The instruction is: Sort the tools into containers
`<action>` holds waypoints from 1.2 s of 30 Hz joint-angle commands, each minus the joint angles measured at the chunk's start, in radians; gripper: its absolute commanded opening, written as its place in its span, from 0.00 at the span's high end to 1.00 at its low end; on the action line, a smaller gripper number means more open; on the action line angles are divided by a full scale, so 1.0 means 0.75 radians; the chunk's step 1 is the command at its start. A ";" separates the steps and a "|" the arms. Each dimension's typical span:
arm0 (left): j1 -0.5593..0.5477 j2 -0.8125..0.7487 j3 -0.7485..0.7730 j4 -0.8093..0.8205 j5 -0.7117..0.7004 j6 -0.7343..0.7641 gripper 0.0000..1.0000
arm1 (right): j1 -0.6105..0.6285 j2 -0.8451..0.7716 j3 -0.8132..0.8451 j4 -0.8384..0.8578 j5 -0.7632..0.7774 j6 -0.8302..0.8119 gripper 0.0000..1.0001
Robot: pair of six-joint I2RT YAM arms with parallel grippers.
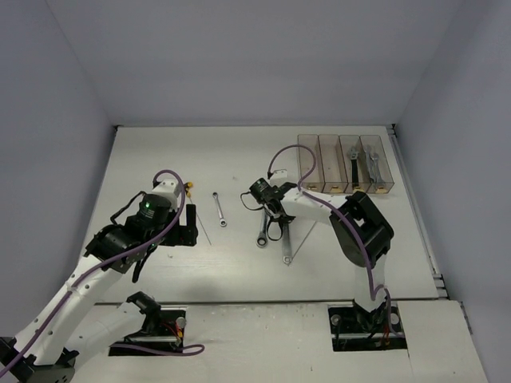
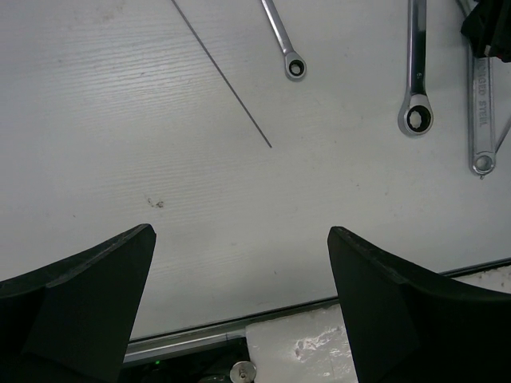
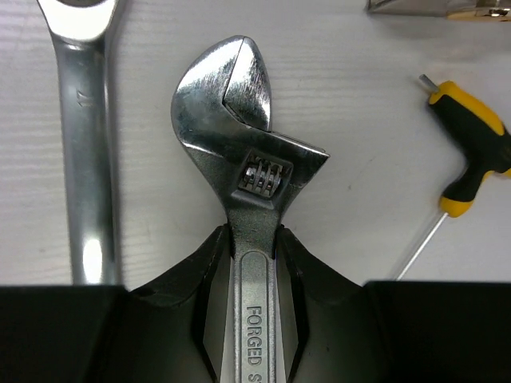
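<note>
Right gripper (image 3: 254,236) pinches the handle of a silver adjustable wrench (image 3: 239,136) at the middle of the table (image 1: 160,152), well apart from the containers (image 1: 310,164), whose two right bins alone hold tools, so the ratchet wrench (image 2: 416,120), small wrench (image 1: 219,209) and T-handle driver (image 3: 471,136) remain to sort, while the left gripper (image 2: 239,233) hangs wide open and empty.
</note>
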 commanded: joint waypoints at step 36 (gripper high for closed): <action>0.025 0.182 0.081 0.019 -0.145 -0.011 0.13 | -0.973 -0.274 0.495 0.170 -0.604 -0.868 1.00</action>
